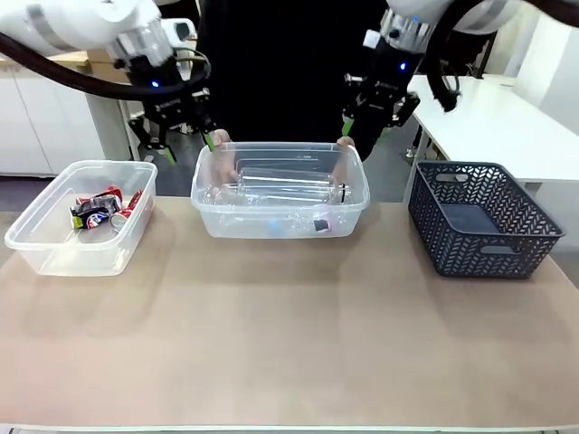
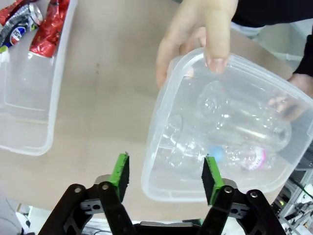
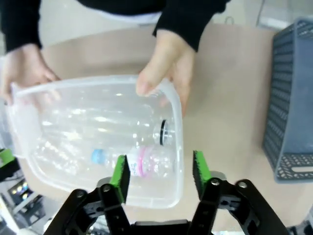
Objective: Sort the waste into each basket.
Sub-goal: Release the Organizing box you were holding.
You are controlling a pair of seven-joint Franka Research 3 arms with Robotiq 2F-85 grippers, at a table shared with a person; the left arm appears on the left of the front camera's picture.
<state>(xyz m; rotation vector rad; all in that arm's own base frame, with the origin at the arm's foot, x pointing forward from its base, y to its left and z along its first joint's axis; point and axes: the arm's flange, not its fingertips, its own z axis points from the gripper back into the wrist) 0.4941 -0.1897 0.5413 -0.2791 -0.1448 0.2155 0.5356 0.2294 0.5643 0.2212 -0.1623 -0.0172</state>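
Note:
Crushed red-and-silver cans (image 1: 98,210) lie in the clear basket (image 1: 54,258) at the left, also seen in the left wrist view as cans (image 2: 34,22) in a basket (image 2: 29,142). Clear bottles (image 1: 288,190) lie in the middle basket (image 1: 271,226), which a person's hands (image 1: 220,141) hold at both ends. My left gripper (image 1: 178,145) hovers open above that basket's left end (image 2: 161,147), nothing between its pads (image 2: 120,171). Over the right end (image 3: 178,142), my right gripper (image 1: 365,134) is open and empty, with the bottles (image 3: 146,159) below it.
A dark blue-grey lattice basket (image 1: 484,217) stands at the right of the table, its wall (image 3: 288,98) showing in the right wrist view. The person stands at the far edge. A white table (image 1: 507,117) is behind on the right.

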